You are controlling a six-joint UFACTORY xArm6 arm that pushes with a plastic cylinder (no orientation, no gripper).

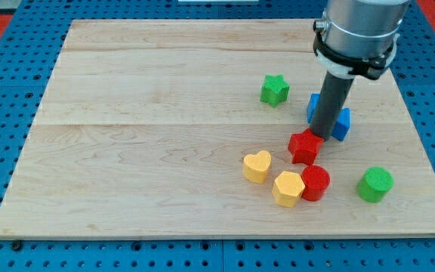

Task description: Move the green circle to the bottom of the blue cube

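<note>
The green circle (374, 184) stands near the board's right edge, toward the view's bottom. The blue cube (340, 122) lies above and to the left of it and is partly hidden behind my rod. My tip (322, 135) rests on the board below the blue cube, just above the red star (305, 146). The tip is well to the left of and above the green circle, apart from it.
A green star (275, 89) sits above and left of the tip. A red cylinder (315, 182), a yellow hexagon (288, 188) and a yellow heart (257, 166) cluster below the red star. The wooden board (127, 151) lies on a blue pegboard.
</note>
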